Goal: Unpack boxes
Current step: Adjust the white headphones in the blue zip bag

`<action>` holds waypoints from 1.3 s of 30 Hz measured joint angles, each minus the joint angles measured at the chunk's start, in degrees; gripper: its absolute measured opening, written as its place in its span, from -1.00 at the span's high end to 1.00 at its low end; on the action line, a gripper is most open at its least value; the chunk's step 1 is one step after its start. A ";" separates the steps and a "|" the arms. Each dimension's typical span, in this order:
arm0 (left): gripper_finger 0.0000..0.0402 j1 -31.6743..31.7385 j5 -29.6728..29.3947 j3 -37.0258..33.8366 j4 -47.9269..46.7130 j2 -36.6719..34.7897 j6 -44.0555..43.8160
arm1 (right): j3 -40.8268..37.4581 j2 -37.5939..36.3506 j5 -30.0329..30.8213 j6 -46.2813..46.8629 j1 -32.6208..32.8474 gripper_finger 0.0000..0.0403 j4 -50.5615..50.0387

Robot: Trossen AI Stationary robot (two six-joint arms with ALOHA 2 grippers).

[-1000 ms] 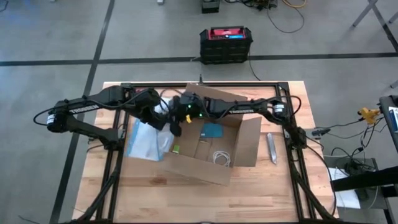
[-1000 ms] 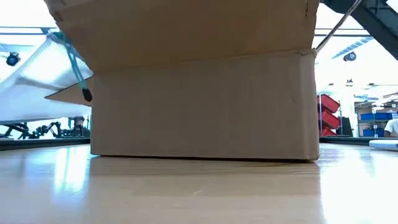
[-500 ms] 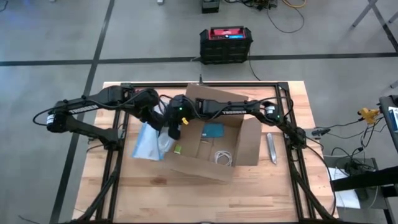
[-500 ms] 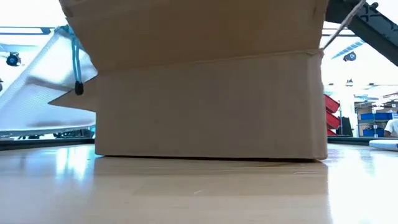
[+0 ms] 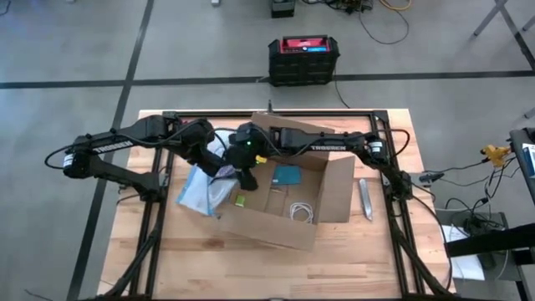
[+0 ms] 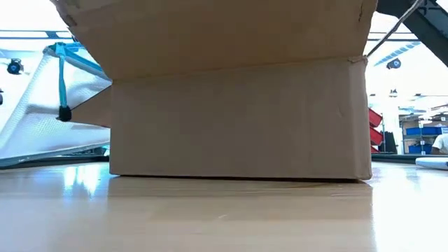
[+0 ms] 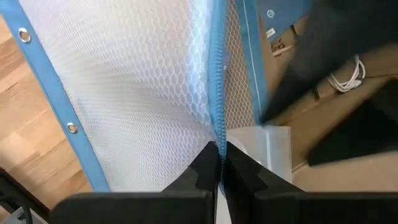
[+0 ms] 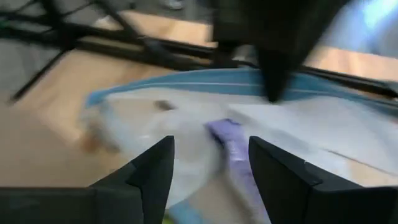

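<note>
Overhead and table-level views of a two-arm bench. A brown corrugated cardboard box (image 5: 288,196) sits near the centre of the wooden table (image 5: 368,259), its four flaps folded outward and its interior exposed. Seen from table height, the box (image 6: 238,119) fills most of the frame, its near flap overhanging the front wall.

The left gripper (image 5: 224,170) reaches in beside the box's left edge. In the left wrist view its jaws are pinched together on the blue zipper edge of a clear mesh bag (image 7: 143,93), the blue strip running straight out from between the fingertips (image 7: 205,167). The bag (image 5: 203,189) hangs and spreads just left of the box, partly over the table; its blue trim and a dark cord end (image 6: 64,114) show at the low view's left.

The right gripper (image 5: 247,174) is over the box's left inner corner, close beside the left gripper. In the right wrist view its jaws stand partly open with a purple strip on the bag visible between them; the bag's blue edge (image 8: 205,81) lies just ahead of the fingers (image 8: 155,171).

Inside the box, to the right of both grippers: a teal flat object (image 5: 285,176), a coiled white cable (image 5: 298,211) and a small yellow-green item (image 5: 239,201). The cable (image 7: 348,73) also appears beyond the left jaws.

Beyond the box on the table lies a grey tool-like object (image 5: 364,198). On the floor behind the table stands a black crate with a red top (image 5: 303,58).
</note>
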 joint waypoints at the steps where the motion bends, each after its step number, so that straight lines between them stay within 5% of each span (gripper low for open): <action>1: 1.00 0.00 0.00 -0.03 -0.05 0.03 -0.18 | -0.26 0.00 -0.88 -1.30 0.56 0.08 -1.18; 5: 1.00 -0.04 0.00 -0.09 -0.02 0.44 -0.76 | -1.56 0.83 -0.52 -4.69 2.86 0.16 -0.92; 14: 1.00 -0.20 0.55 -0.13 0.63 0.66 -2.00 | -2.56 3.45 14.82 -5.48 3.67 0.34 1.08; 22: 1.00 -0.57 0.55 -0.13 3.08 0.79 -2.24 | -2.43 4.37 20.48 9.95 1.81 0.51 7.59; 25: 1.00 -0.57 0.50 -0.13 3.69 0.83 -2.22 | -2.45 4.37 16.66 15.33 1.56 0.57 12.24; 34: 1.00 -0.57 -0.02 -0.13 3.92 0.83 -2.13 | -4.06 4.70 4.73 8.66 2.00 0.97 8.49; 39: 1.00 -0.59 0.00 -0.13 4.02 0.94 -1.59 | -4.10 4.74 -6.30 6.38 2.07 0.91 9.62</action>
